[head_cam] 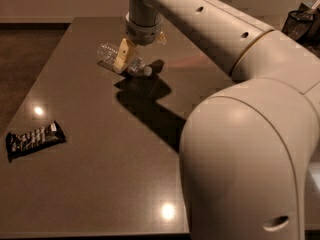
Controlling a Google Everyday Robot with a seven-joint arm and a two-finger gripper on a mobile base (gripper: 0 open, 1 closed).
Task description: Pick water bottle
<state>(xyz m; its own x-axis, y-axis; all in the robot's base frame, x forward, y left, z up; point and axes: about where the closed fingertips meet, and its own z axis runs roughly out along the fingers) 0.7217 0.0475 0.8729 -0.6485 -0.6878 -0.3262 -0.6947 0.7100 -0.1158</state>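
Observation:
The water bottle is a small clear ribbed bottle lying on its side, white cap pointing right and toward me. It is at the far middle of the dark table. My gripper comes down from above at the end of the cream arm. It is open around the bottle's middle, and one cream finger crosses in front of the label. The bottle lies on the tabletop, with its shadow below and to the right.
A black snack bar lies near the table's left edge. My arm's large cream elbow fills the right foreground and hides that side of the table. A dark object stands at the far right. The floor lies beyond the left edge.

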